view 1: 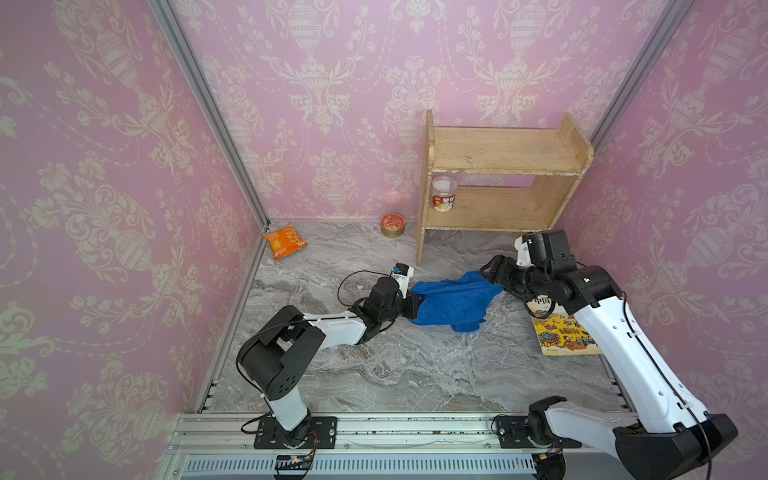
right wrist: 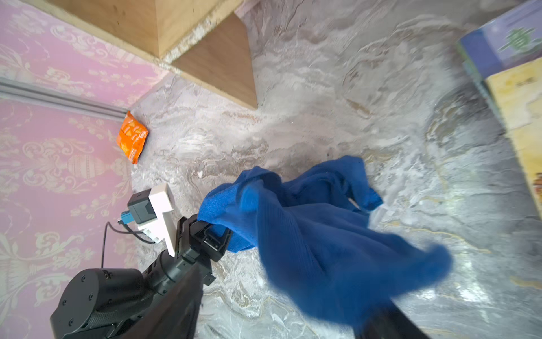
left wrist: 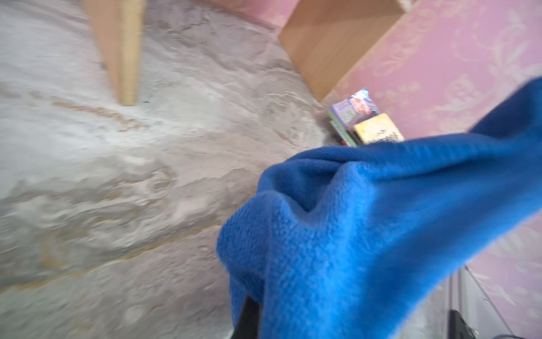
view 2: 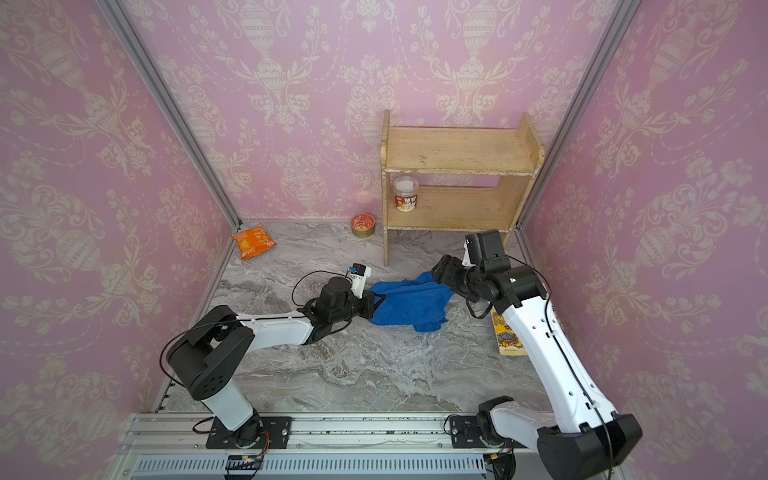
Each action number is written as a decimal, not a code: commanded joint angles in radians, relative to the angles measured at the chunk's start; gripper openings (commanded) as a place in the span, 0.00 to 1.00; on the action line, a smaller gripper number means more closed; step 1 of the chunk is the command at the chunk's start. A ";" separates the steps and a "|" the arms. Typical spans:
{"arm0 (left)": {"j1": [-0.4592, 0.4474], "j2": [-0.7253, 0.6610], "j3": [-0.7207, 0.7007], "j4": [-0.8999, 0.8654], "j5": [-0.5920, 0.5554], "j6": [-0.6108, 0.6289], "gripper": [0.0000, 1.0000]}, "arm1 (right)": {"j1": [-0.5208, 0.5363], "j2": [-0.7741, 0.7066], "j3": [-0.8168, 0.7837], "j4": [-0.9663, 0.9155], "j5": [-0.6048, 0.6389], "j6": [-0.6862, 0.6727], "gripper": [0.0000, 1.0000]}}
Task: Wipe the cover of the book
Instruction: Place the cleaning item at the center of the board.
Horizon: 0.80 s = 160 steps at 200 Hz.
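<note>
Blue terry cloth sits bunched over the middle of the grey marble-patterned table in both top views. The left gripper is clamped tight on the cloth's 9 o'clock edge. The right gripper is at its 2 o'clock corner, but I cannot tell whether those jaws grip the fabric. At the table's 3 o'clock edge, a flat yellow book with a busy illustrated cover lies partly under the right arm. A bare wooden shelf stands at 1 o'clock with a clear plastic jar on its lower board. A round tin sits at 12 o'clock and a crinkled orange snack bag at 11 o'clock.

The left wrist view is blurred. It shows the cloth close up with its looped weave, and something the top views hide: a purple book touching the yellow book. Whether it lies beneath or beside is unclear.

The right wrist view shows the left gripper with its black jaws closed on a folded hem. The cloth sags from there, and its near end is smeared. Both books lie well apart from it.
</note>
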 commanded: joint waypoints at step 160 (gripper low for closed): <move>0.300 -0.674 0.072 -0.881 -0.460 0.164 0.99 | -0.008 -0.132 -0.487 0.469 0.383 -0.426 0.85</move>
